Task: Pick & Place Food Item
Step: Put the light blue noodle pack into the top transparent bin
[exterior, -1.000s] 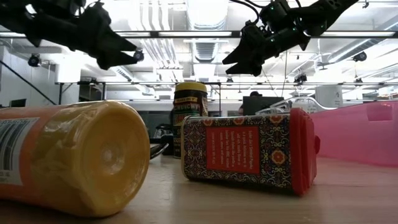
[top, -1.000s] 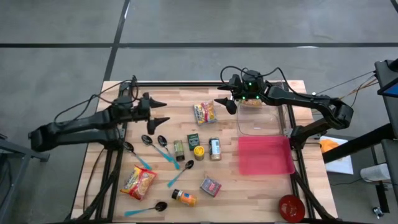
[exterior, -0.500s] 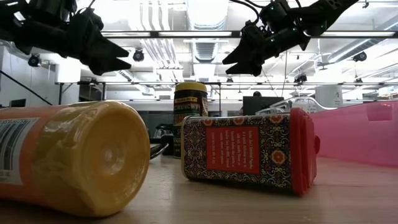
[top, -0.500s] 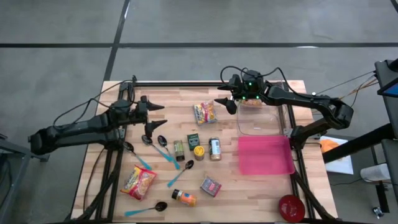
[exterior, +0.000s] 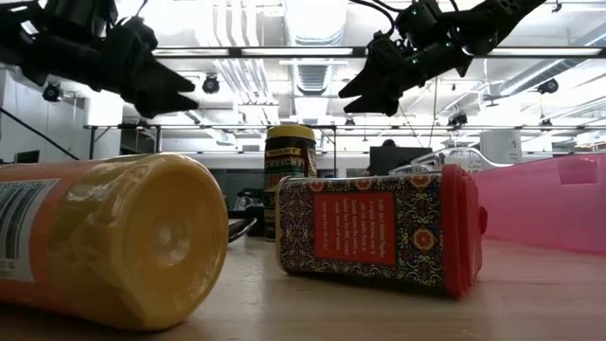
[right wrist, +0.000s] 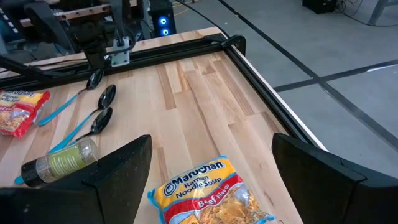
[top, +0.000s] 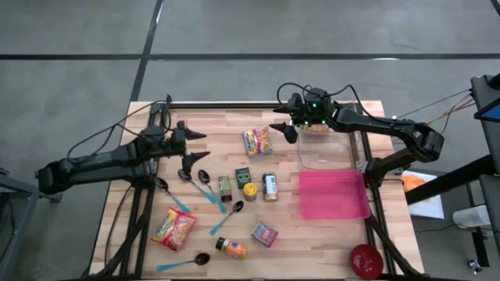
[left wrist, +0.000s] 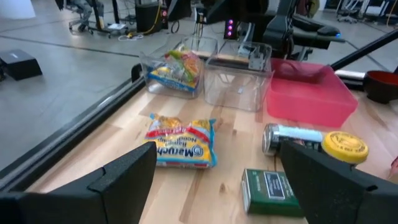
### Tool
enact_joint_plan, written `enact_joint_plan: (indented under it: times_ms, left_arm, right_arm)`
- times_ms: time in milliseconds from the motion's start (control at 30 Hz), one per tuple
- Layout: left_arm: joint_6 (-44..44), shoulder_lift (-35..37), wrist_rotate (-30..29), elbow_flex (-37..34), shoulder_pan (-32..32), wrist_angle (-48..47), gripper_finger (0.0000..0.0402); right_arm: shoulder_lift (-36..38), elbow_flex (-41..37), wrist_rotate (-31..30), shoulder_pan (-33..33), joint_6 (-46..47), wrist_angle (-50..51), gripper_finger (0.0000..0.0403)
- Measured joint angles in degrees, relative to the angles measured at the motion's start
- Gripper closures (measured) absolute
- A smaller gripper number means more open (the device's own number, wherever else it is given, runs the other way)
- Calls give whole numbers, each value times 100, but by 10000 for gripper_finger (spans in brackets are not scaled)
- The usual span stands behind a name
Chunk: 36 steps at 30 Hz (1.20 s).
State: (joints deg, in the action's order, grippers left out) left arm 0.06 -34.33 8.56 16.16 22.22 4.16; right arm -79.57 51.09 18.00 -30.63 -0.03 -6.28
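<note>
Two ramen packs: one [top: 257, 141] at table's far middle, flat; second [top: 173, 229] near the front left corner. Five spoons [top: 205, 187] lie left of centre, beside a green box [top: 243, 176], jars and a spice bottle [top: 231, 248]. Pink tray [top: 333, 195] and clear bin [top: 326, 150] sit right. Right gripper [top: 283, 129] hovers just beside the far pack, fingers spread, empty. Left gripper [top: 193, 143] hangs well apart from it, fingers spread, empty.
</note>
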Motion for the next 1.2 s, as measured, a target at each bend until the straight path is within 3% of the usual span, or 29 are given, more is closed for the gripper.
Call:
enact_joint_plan:
  times_ms: [800,1200]
  left_arm:
    - [-5,0,0,-913,0,-97,55]
    - [-5,0,-1,-1014,0,-188,55]
  right_arm:
    - [0,0,0,-2,0,2,74]
    - [0,0,0,-2,0,2,74]
